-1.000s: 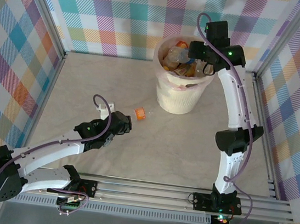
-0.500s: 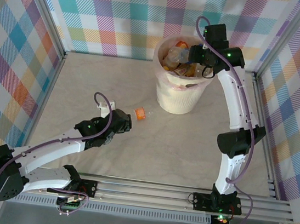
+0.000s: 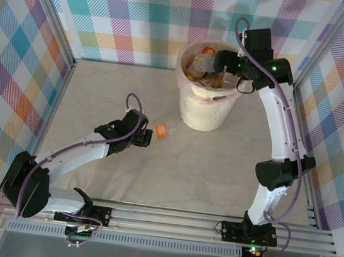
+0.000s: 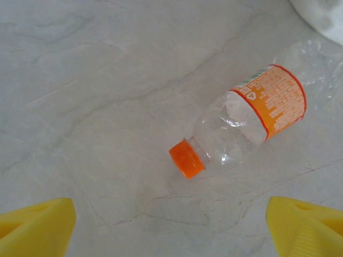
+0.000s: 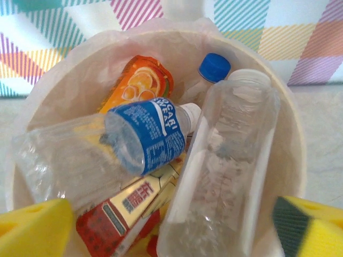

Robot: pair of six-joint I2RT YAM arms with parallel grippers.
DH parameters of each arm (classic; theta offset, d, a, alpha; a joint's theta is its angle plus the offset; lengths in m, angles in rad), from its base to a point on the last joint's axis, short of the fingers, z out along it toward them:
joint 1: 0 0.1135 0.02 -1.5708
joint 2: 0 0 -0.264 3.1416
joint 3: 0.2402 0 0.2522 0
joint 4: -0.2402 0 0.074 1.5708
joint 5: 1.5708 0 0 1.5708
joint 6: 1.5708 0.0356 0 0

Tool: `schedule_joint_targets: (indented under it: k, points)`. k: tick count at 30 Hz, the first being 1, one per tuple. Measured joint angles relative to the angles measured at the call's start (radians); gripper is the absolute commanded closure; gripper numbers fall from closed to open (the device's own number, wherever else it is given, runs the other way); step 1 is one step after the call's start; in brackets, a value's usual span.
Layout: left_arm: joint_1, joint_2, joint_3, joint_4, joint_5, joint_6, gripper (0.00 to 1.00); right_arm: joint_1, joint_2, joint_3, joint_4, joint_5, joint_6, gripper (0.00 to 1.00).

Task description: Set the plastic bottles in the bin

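On the counter [image 3: 217, 172], the bin [image 3: 202, 113] stands toward 12 o'clock and holds several plastic bottles [image 5: 144, 134]. The right tool [image 5: 171, 227] hovers above it, spread wide. The left tool [image 4: 171, 227], also wide and empty, faces an orange-capped bottle [image 4: 252, 120] lying at the bin's 8 o'clock.

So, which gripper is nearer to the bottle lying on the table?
Left. The left gripper is just beside the bottle, open, with the orange cap toward it. The right gripper hangs over the bin, well apart from that bottle.
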Motion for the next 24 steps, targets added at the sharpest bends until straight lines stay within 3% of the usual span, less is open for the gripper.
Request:
schedule_joint_targets:
  k: [6,14,24]
  points:
    - [0.044,0.209,0.140,0.025,0.123,0.154,0.15,0.000,-0.164,-0.192,0.008,0.004,0.023,0.00]
    - [0.053,0.461,0.345,0.011,0.196,0.260,0.16,0.000,-0.452,-0.557,0.088,0.016,0.076,0.00]
    - [0.053,0.568,0.409,-0.048,0.225,0.269,0.20,0.000,-0.620,-0.714,0.142,0.030,0.118,0.00]
